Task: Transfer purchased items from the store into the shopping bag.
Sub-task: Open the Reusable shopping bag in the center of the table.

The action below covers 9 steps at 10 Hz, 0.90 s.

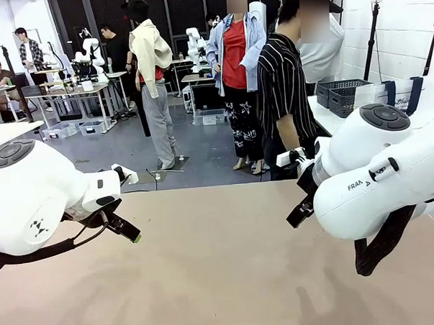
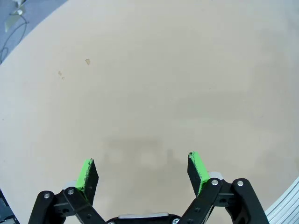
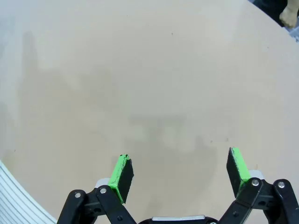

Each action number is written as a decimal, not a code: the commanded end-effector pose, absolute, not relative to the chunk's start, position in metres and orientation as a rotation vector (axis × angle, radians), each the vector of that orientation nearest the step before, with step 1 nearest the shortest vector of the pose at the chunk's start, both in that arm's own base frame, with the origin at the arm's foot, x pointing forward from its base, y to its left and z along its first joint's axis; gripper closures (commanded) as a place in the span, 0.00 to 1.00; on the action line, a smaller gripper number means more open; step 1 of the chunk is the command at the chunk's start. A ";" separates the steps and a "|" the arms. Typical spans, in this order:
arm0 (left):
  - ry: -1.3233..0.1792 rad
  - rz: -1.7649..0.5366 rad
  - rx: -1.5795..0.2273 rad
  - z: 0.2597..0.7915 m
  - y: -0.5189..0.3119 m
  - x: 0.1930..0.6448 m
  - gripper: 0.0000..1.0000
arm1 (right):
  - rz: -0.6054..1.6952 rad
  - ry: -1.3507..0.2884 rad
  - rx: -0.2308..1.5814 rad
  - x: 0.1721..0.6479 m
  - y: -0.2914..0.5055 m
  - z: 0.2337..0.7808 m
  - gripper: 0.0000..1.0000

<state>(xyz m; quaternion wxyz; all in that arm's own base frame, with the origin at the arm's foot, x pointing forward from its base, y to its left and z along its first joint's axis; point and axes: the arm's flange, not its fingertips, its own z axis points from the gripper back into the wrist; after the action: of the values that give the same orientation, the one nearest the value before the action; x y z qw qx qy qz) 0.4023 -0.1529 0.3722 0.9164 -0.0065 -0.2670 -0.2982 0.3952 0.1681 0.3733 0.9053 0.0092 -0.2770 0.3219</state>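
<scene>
Tan tabletop beneath my left gripper and right gripper, both spread wide, empty, dark mesh store basket well beyond the right one

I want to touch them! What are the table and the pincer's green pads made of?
The table looks like smooth, matte tan laminate or board: flat, no grain, little shine. The green pads on the left pincer look like dull rubber, maybe foam.
</scene>
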 end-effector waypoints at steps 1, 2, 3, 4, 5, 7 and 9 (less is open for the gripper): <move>-0.549 -0.614 -0.014 0.372 -0.153 0.402 0.00 | 0.665 -0.572 0.019 0.395 0.168 0.373 0.00; -0.668 -0.567 0.033 0.401 -0.136 0.400 0.00 | 0.625 -0.635 0.024 0.399 0.159 0.394 0.00; -0.771 -0.507 0.088 0.441 -0.109 0.398 0.00 | 0.535 -0.713 0.016 0.411 0.134 0.428 0.00; -0.824 -0.478 0.089 0.468 -0.079 0.392 0.00 | 0.438 -0.758 0.039 0.424 0.102 0.457 0.00; -0.877 -0.411 0.093 0.486 -0.042 0.383 0.00 | 0.311 -0.768 0.057 0.437 0.063 0.476 0.00; -0.905 -0.216 0.173 0.491 0.040 0.364 0.00 | 0.010 -0.786 0.049 0.460 -0.037 0.490 0.00; -0.879 0.029 0.204 0.472 0.111 0.328 0.00 | -0.270 -0.749 0.053 0.450 -0.142 0.467 0.00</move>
<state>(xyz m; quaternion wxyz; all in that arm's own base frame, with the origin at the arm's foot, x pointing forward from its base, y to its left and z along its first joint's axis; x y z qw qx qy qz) 0.3830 0.1053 0.5239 0.8945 0.0846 -0.4379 -0.0305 0.4391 -0.1292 0.4839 0.9250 0.0159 -0.3721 -0.0755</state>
